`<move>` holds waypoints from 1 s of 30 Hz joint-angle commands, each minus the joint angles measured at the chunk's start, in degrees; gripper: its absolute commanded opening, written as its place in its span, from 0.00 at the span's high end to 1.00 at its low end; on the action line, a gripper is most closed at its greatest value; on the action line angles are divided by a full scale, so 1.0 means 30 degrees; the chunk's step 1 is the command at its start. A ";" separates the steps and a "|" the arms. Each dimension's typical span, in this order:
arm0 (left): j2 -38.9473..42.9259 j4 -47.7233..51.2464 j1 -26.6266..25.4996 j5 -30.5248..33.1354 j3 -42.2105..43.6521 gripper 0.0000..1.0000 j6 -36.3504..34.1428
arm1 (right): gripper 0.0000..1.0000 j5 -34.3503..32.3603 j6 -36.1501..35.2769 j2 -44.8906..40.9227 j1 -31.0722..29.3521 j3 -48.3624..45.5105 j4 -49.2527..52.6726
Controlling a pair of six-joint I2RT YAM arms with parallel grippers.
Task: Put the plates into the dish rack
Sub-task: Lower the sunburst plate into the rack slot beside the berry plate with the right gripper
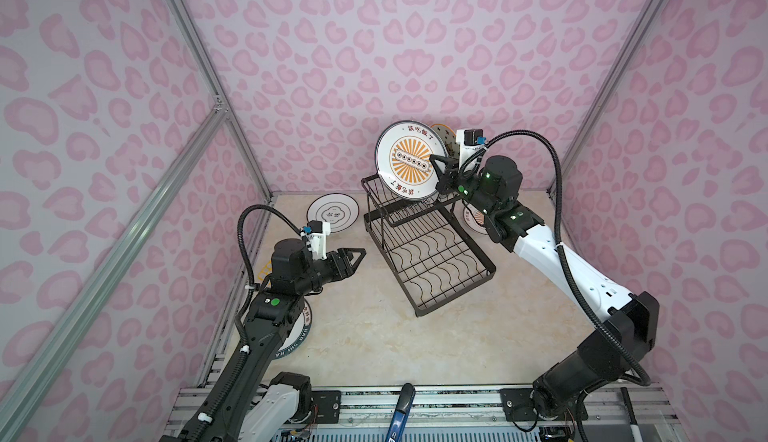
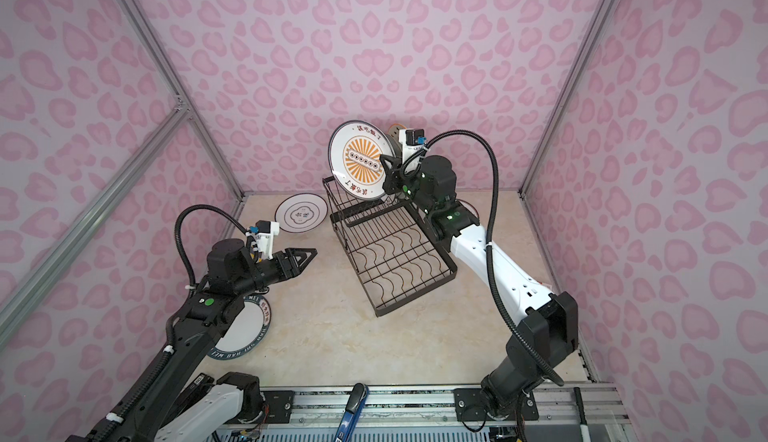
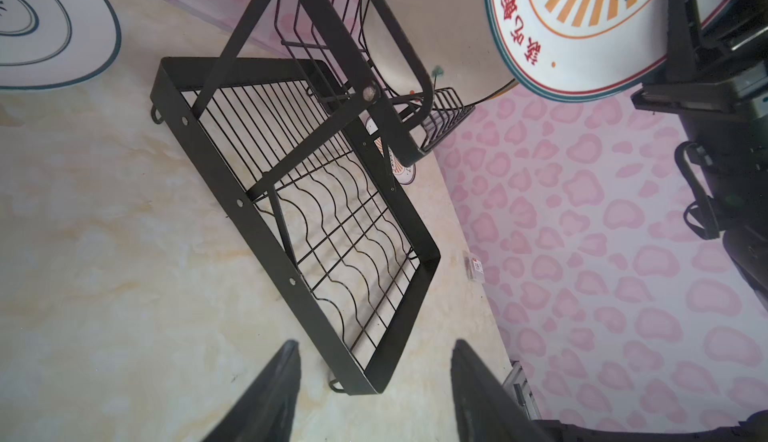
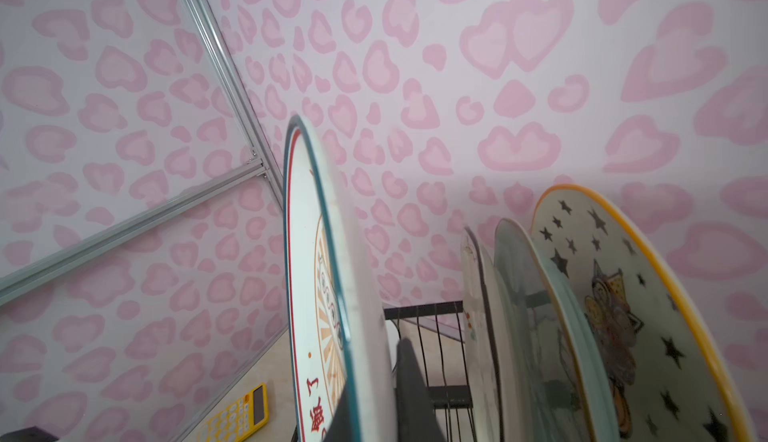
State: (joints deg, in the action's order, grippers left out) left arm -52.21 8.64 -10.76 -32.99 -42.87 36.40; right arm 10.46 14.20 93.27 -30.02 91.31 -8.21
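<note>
Pink heart walls (image 1: 374, 45); your right gripper (image 1: 436, 161) is clamping the orange sunburst plate (image 1: 409, 159) above the dish rack (image 1: 457, 291), left gripper (image 1: 359, 253) is hanging released.

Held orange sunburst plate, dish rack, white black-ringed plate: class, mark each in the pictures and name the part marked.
held orange sunburst plate (image 1: 409, 161): a top view, its striped centre.
dish rack (image 3: 266, 241): left wrist view, its long side wall.
white black-ringed plate (image 2: 300, 213): a top view, its middle motif.

Lab booth (aluminium frame (image 1: 124, 248))

Black-and-white arms (image 1: 552, 261), ribbed black cables (image 1: 557, 178), green lights (image 1: 274, 302)
</note>
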 commanded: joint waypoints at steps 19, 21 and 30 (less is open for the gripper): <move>0.0750 -0.0131 0.0001 0.0093 -0.0152 0.40 0.0057 | 1.00 -1.0146 -0.6283 0.4237 -0.1872 0.4773 0.1687; 0.0774 -0.0064 -0.0006 0.0128 -0.0172 0.40 0.0024 | 1.00 -1.0577 -0.6314 0.4349 -0.1947 0.4760 0.1648; 0.0841 0.0045 -0.0001 0.0190 -0.0198 0.40 -0.0064 | 1.00 -1.1756 -0.6226 0.4651 -0.2185 0.4671 0.1637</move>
State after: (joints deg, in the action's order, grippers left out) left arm -49.98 9.34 -10.76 -32.56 -43.03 37.04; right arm -22.11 -4.29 106.80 -36.32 105.36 -0.27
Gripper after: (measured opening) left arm 0.601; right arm 0.078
